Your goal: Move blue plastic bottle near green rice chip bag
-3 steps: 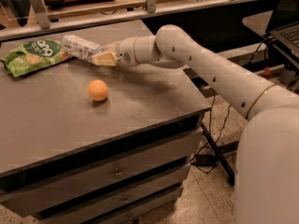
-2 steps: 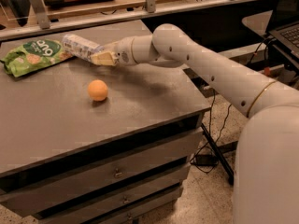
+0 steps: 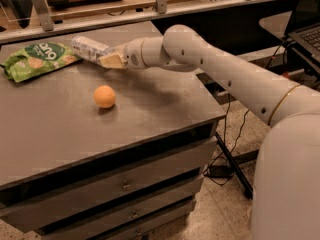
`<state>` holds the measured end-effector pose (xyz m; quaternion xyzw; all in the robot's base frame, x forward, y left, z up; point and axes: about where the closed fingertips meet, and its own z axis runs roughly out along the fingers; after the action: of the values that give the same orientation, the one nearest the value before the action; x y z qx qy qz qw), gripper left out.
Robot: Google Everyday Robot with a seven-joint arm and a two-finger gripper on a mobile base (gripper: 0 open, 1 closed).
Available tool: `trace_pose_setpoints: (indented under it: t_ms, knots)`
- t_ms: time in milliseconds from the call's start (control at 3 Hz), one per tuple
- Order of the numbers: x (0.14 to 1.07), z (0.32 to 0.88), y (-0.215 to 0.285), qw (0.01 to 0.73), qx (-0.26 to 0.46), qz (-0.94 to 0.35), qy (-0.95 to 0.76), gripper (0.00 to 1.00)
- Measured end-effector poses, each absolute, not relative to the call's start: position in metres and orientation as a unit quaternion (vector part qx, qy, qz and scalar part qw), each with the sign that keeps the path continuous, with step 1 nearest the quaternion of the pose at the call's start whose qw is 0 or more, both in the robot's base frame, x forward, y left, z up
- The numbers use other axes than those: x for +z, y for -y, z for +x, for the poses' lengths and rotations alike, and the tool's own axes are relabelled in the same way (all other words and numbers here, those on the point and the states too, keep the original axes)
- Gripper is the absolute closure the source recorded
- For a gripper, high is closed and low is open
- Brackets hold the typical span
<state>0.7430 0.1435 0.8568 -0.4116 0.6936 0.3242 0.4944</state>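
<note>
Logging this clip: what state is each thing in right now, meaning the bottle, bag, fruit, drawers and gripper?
blue plastic bottle: on its side, one end at the gripper, the other beside the bag.
green rice chip bag: flat and crinkled at the back left of the table.
orange fruit: resting alone, nothing touching it.
gripper: half open and still opening at the bottle's end, over the back of the table.
drawers: shut.

White, smooth-shelled robot arm (image 3: 235, 79) reaching from the rounded white torso (image 3: 290, 174) at lower right toward upper left, with the forearm nearly level. The cylindrical wrist (image 3: 142, 53) ends in the tan two-finger end effector (image 3: 112, 60), low over the far part of the grey bench (image 3: 60, 134), its fingers opening at one end of the clear blue plastic bottle (image 3: 87, 48).
</note>
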Motion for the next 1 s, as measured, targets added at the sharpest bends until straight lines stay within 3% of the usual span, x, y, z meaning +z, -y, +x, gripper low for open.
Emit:
trace_pose_setpoints:
  t_ms: [667, 1000]
  knots:
    - [0.8639, 0.7459, -0.1396, 0.511, 0.311, -0.392, -0.699, 0.05]
    - [0.8662, 0.746, -0.1395, 0.516, 0.311, -0.386, -0.699, 0.0]
